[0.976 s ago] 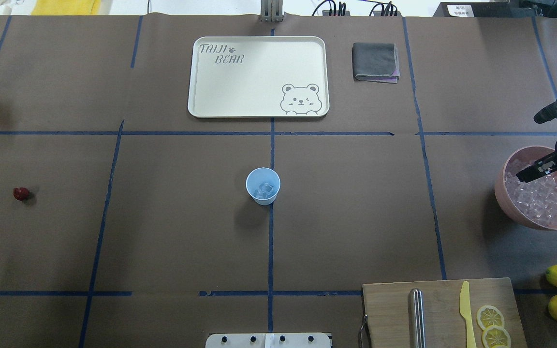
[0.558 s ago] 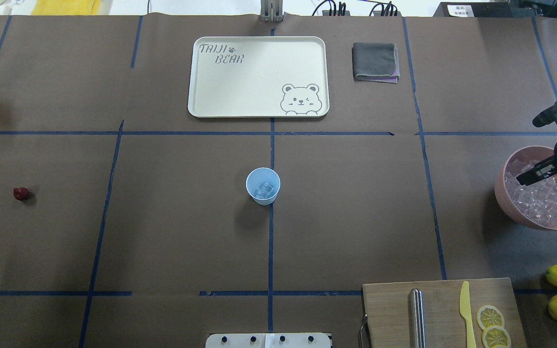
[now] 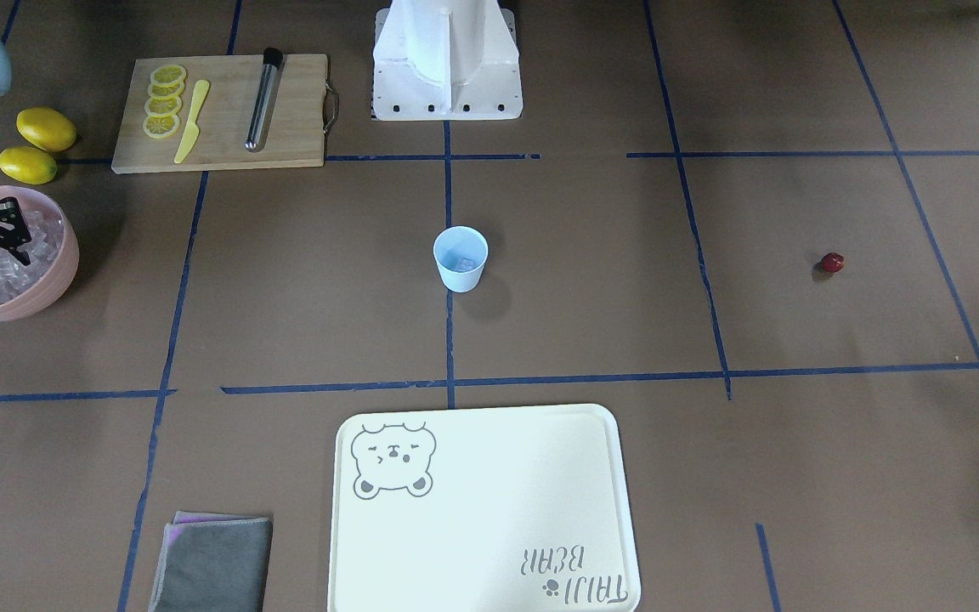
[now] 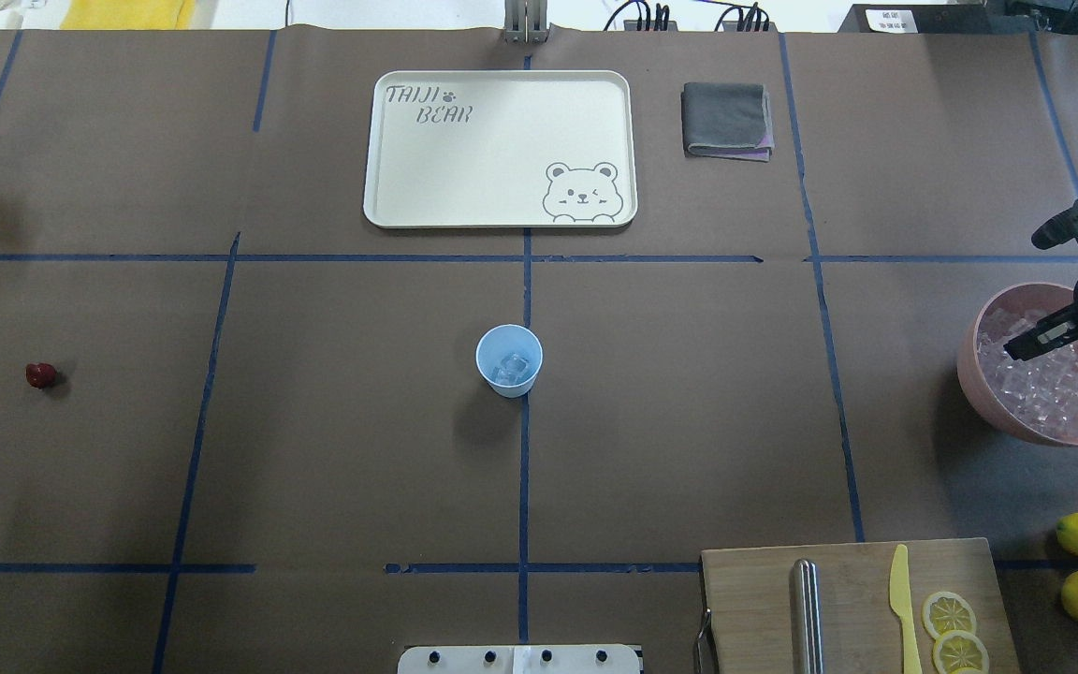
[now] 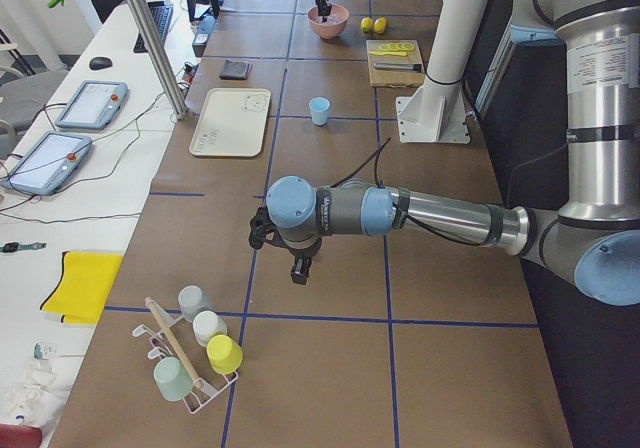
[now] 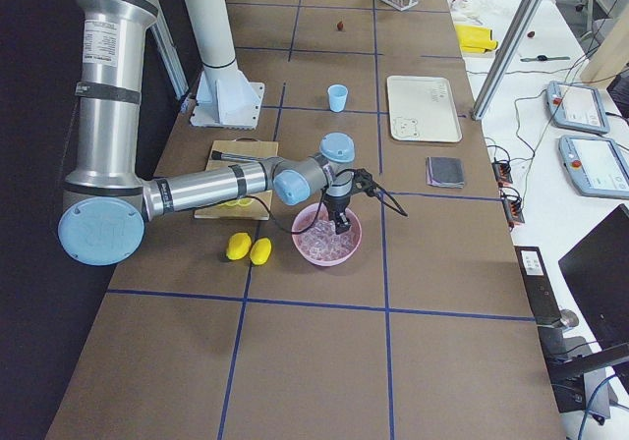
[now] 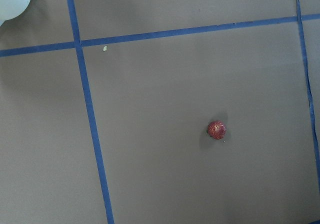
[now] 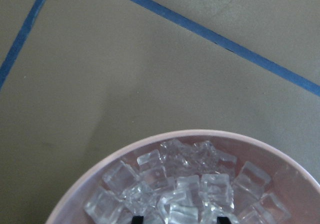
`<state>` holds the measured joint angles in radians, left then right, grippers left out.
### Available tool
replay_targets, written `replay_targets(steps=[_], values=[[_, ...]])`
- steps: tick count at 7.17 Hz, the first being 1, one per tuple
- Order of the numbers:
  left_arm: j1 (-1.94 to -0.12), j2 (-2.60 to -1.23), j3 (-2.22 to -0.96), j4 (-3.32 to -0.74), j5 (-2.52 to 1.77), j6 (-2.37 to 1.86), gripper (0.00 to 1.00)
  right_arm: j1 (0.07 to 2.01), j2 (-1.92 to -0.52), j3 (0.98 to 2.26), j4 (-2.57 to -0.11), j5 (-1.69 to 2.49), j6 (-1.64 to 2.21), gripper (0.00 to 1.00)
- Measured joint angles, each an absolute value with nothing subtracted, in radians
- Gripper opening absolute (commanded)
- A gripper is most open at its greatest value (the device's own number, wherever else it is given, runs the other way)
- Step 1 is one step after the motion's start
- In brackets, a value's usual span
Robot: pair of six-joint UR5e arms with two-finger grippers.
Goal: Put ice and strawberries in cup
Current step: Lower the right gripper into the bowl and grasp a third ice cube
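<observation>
Right gripper (image 4: pixel 1018 349) hangs over the ice (image 4: pixel 1056 391) — jaws apart.

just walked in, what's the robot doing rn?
It is putting ice and a strawberry in a cup. The right hand hangs open just above the ice in the pink bowl, with nothing gripped. The cup, mid-table, already holds some ice. The strawberry lies untouched on the table, far to the robot's left. The left hand hovers beyond it; I can't tell if it's open.
</observation>
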<state>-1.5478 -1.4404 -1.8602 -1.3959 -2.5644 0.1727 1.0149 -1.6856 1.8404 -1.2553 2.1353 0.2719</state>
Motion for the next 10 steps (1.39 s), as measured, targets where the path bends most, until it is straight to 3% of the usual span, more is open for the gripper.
replay_targets(steps=[2,5,6,10], values=[[-1.548,-1.440,-1.861,-1.396,-2.564,0.172,1.00,1.012,-1.686,1.838,-1.258,2.135,0.272,0.52],[-1.548,-1.440,-1.861,-1.396,-2.564,0.173,1.00,1.010,-1.691,1.836,-1.258,2.137,0.272,0.04],[-1.548,-1.440,-1.861,-1.396,-2.565,0.173,1.00,1.009,-1.695,1.836,-1.258,2.137,0.272,0.00],[-1.548,-1.440,-1.861,-1.396,-2.565,0.173,1.00,1.068,-1.682,1.911,-1.281,2.228,0.278,0.00]])
